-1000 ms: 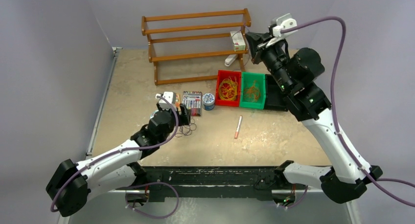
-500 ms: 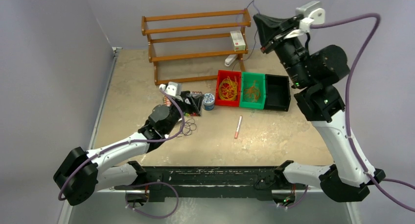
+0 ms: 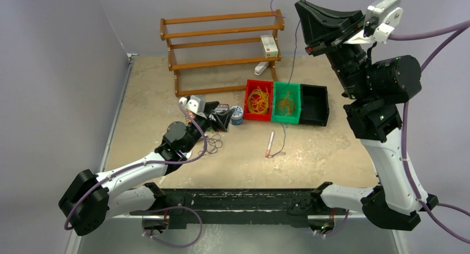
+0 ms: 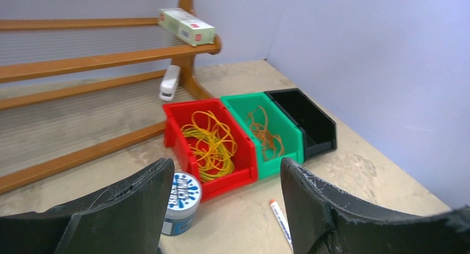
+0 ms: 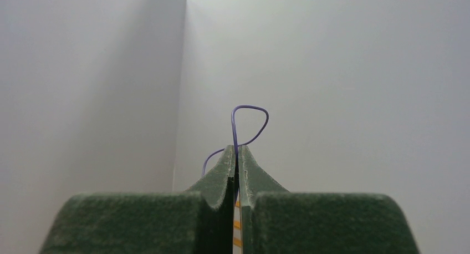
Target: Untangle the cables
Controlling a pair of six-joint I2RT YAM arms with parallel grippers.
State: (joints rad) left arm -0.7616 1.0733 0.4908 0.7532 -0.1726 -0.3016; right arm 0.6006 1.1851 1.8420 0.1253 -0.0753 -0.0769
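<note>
High above the table, a purple cable (image 5: 249, 106) is pinched in my right gripper (image 5: 236, 153), jaws clamped tight on it. Its tail hangs down to the tabletop by the marker (image 3: 270, 143). I judge the height is meant to keep it free of the dark tangle (image 3: 211, 145) lying beside my left gripper (image 4: 226, 173), which hovers low, jaws spread and empty. The right arm stands stretched nearly upright; the left reaches forward, lower over the table.

The left arm (image 3: 133, 168) reaches low and forward, its left claw (image 4: 226, 165) spread wide, while the right arm (image 3: 388, 154) rears up tall, its right claw (image 5: 236, 151) raised high and pinched closed on a thin purple cable (image 5: 233, 126).
</note>
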